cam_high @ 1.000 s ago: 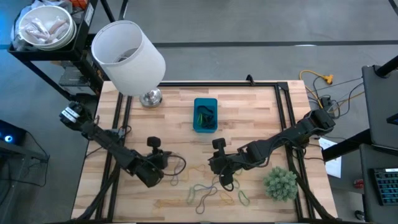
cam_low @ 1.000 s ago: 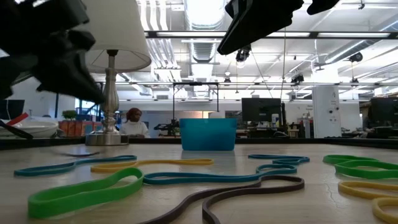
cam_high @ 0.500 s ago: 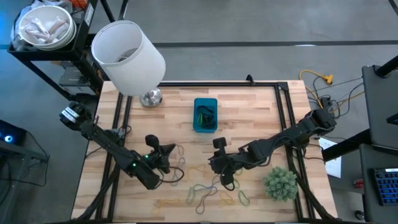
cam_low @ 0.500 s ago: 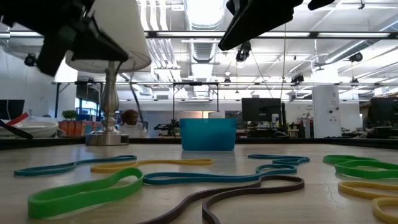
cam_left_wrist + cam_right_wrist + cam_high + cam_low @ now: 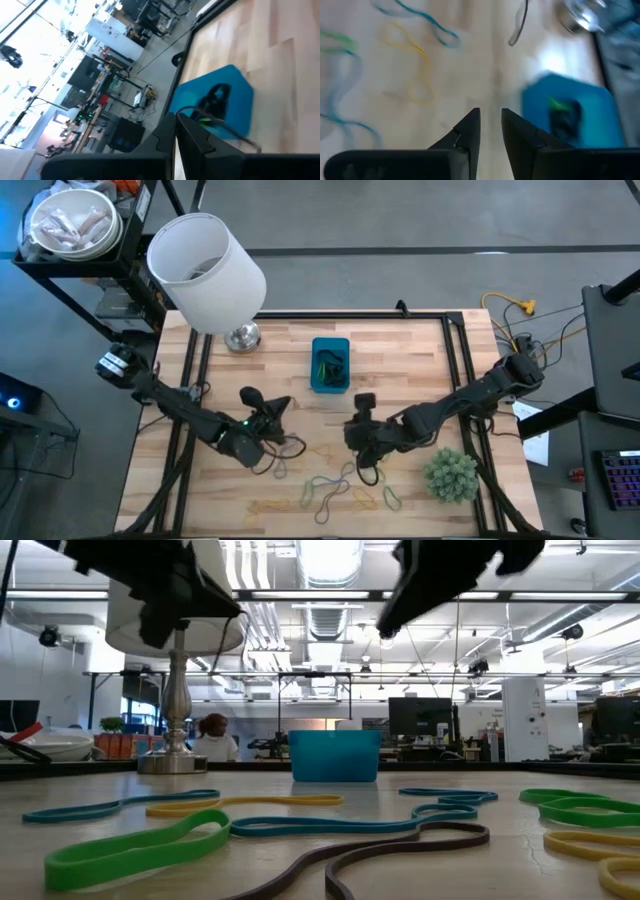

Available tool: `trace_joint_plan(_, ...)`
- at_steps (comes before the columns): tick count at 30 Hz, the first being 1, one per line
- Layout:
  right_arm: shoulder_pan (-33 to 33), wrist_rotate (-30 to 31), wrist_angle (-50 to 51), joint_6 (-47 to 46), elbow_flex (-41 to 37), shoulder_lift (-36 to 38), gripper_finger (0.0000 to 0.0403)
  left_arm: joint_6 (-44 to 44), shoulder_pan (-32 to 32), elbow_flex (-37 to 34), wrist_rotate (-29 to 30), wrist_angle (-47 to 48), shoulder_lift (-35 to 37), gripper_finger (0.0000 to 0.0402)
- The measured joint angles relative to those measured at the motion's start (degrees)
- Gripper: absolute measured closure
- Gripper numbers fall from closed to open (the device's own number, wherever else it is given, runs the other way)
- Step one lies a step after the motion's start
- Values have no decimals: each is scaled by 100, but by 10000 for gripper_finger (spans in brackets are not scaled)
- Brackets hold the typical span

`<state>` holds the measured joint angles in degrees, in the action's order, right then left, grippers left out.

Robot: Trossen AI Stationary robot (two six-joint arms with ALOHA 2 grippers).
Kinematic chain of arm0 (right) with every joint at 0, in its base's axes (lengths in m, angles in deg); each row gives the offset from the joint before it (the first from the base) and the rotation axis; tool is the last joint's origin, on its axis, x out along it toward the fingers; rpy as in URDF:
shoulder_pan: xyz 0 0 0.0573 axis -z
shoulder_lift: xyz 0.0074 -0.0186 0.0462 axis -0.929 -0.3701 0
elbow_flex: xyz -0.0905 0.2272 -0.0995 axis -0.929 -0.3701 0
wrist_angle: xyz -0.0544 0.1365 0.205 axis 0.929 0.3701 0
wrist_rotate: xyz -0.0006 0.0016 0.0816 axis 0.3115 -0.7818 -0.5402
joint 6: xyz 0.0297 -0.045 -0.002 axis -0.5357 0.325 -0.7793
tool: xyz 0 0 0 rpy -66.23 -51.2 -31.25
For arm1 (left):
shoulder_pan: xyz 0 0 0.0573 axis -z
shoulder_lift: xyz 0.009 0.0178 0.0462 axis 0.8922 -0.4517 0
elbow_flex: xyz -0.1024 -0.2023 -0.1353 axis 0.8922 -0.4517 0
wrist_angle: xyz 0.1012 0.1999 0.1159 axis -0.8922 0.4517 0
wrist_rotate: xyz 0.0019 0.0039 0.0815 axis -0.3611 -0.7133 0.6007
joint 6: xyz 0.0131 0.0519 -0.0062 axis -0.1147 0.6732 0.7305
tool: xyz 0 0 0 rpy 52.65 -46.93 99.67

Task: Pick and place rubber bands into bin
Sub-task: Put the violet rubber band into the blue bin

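Note:
The blue bin (image 5: 330,365) sits mid-table toward the far edge, with dark and green bands inside it (image 5: 216,97). Several green, yellow, teal and dark rubber bands (image 5: 335,490) lie flat on the near half of the table, and fill the foreground of the low view (image 5: 300,830). My left gripper (image 5: 277,410) hovers near-left of the bin, shut on a thin dark rubber band. My right gripper (image 5: 364,402) hangs near-right of the bin above the wood, its fingers a narrow gap apart (image 5: 490,122) with nothing between them. My left gripper pinches a thin dark rubber band (image 5: 220,125) between its shut fingertips (image 5: 176,119). The band curves away from the tips as a slack strand in front of the bin. The gripper is raised off the table and points toward the bin.
A white lampshade (image 5: 205,270) on a metal base (image 5: 241,337) stands at the far left corner. A fuzzy green plant ball (image 5: 451,475) sits at the near right. Black rails run along the table's sides. Bare wood lies between the bin and the bands.
My left gripper has risen and swung from the near-left band area toward the bin, turning to face it and carrying the dark band up with it. My right gripper has lifted a little and shifted slightly right and toward the far edge.

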<state>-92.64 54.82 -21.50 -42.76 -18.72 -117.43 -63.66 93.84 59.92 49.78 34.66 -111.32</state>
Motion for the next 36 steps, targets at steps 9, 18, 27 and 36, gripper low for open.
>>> trace_joint_plan(9,-240,759,748,-628,-16,54,330,1548,-818,11,-1015,-1535,0,401)
trace_joint_plan(18,-317,815,746,-591,-17,72,330,2503,-1704,155,-2051,-2612,2,401)
trace_joint_plan(27,-317,815,747,-590,-17,72,330,2495,-2604,249,-2885,-2858,-70,401)
trace_joint_plan(36,-317,811,745,-590,-17,72,330,2043,-3329,410,-3638,-3072,-875,402)
